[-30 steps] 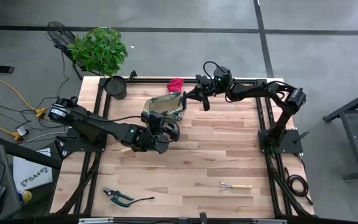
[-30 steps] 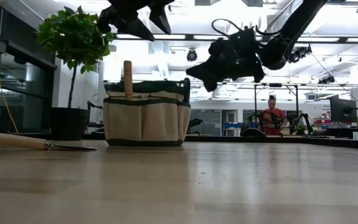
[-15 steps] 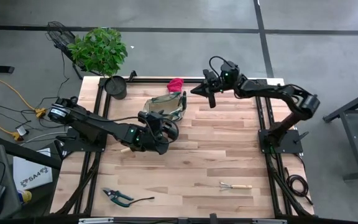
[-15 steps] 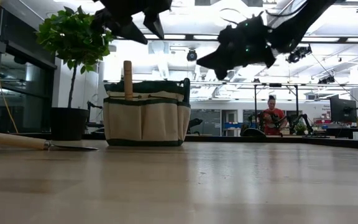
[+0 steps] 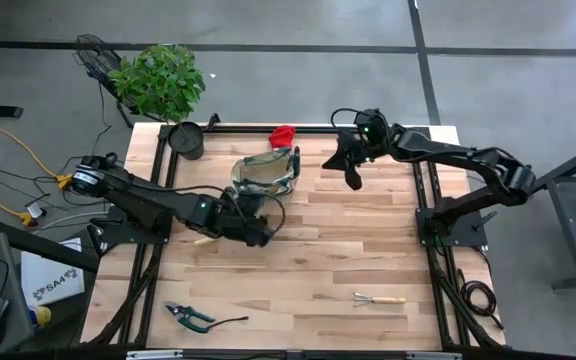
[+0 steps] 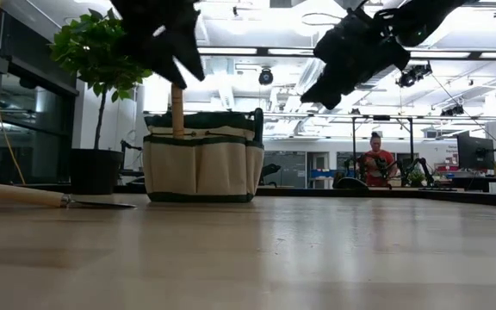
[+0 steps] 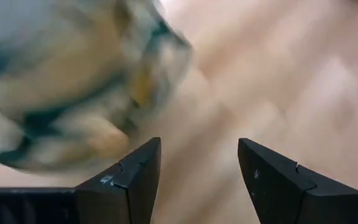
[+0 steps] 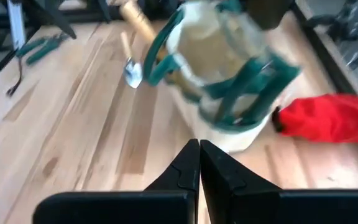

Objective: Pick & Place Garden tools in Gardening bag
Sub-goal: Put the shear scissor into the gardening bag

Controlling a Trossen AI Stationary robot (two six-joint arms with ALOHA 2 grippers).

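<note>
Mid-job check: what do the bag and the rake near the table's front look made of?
Gardening bag: looks like tan woven fabric with dark green trim, matte; its sides sag softly. Mini rake: pale, probably wooden handle with a thin metal-looking head; too small to confirm.

The left arm stretches, raised, from the left edge toward the middle of the surface, its left claw (image 5: 251,212) empty with the fingers (image 7: 129,177) spread apart. The right arm reaches in from the right side, raised, its right claw (image 5: 353,180) pressed shut, holding nothing.
</note>
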